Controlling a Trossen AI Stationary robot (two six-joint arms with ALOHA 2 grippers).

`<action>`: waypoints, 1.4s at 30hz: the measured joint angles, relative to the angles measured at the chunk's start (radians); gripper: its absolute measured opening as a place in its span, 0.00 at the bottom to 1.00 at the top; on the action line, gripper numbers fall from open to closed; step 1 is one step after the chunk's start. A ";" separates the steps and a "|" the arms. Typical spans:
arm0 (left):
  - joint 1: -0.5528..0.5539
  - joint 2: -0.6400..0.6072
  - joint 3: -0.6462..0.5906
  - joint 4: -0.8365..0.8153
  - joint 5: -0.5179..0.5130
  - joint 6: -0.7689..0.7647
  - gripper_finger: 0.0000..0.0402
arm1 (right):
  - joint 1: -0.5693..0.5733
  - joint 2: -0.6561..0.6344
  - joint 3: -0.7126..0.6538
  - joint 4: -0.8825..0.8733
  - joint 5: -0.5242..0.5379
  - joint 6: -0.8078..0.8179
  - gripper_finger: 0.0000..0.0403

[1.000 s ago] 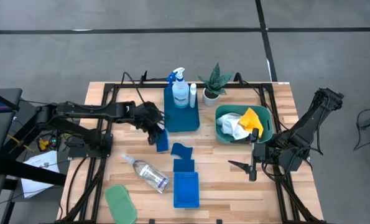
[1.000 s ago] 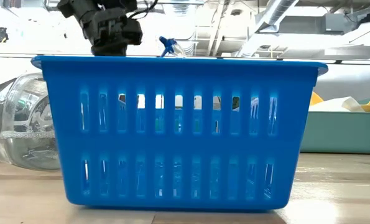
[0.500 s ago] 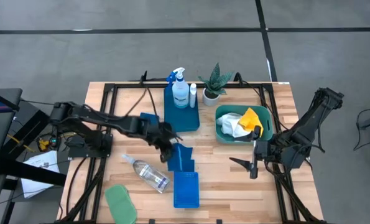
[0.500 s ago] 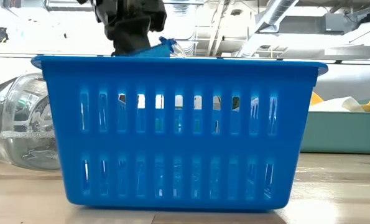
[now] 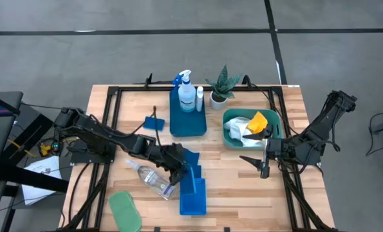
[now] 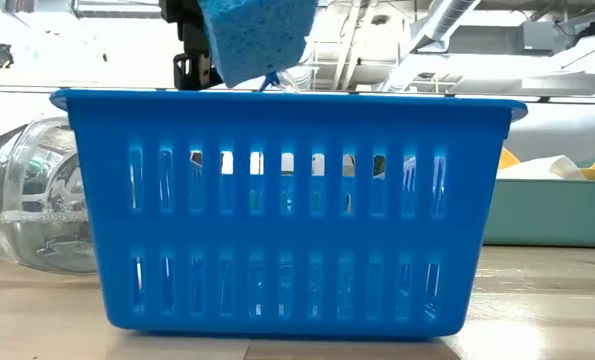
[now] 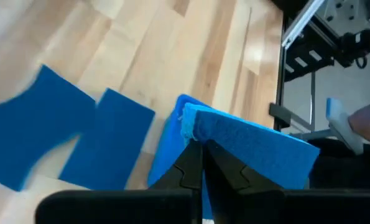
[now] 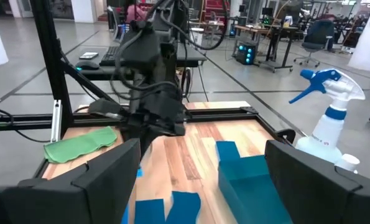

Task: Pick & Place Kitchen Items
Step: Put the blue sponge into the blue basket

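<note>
One blue sponge [image 6: 260,35] was pinched edge-on in the left gripper [image 7: 200,152], fingers clamped tight on it, hanging just above the rim of the near slotted blue basket [image 6: 287,215]. From overhead, that left gripper [image 5: 177,162] sat at the basket's far end [image 5: 192,196], with two more flat blue sponges [image 7: 66,143] lying on the wood just beside it and a fourth sponge [image 5: 154,123] farther back.

Risk, as I read it: the hold was on a thin edge of a soft, porous block, so it could sag, twist, or peel out early. Let go too near the rim and the sponge might catch the basket's wall and tip back onto the table. The basket looked like light, thin plastic with open slots, so a nudge from the fingers could slide it across the smooth boards. The clear plastic bottle [image 5: 150,177] lay on its side close to the arm, round and free to roll if clipped.

The green cloth [image 5: 125,210] lay limp at the near left; white and yellow cloths [image 5: 249,127] were bunched in the teal tub [image 5: 278,135]. The spray bottle [image 5: 185,91] stood upright in the far tray [image 5: 188,125]. The right gripper [image 5: 261,161] waited spread wide beside the tub.
</note>
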 joint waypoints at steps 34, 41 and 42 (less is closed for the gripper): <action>-0.067 0.373 0.357 -0.167 0.056 0.001 0.00 | 0.001 -0.004 0.016 -0.019 -0.002 -0.042 0.83; -0.067 0.393 0.356 -0.218 0.040 -0.015 0.00 | 0.003 -0.004 0.017 -0.020 -0.002 -0.041 0.83; -0.067 0.394 0.357 -0.209 0.037 -0.015 0.00 | 0.003 -0.004 0.017 -0.021 -0.002 -0.041 0.83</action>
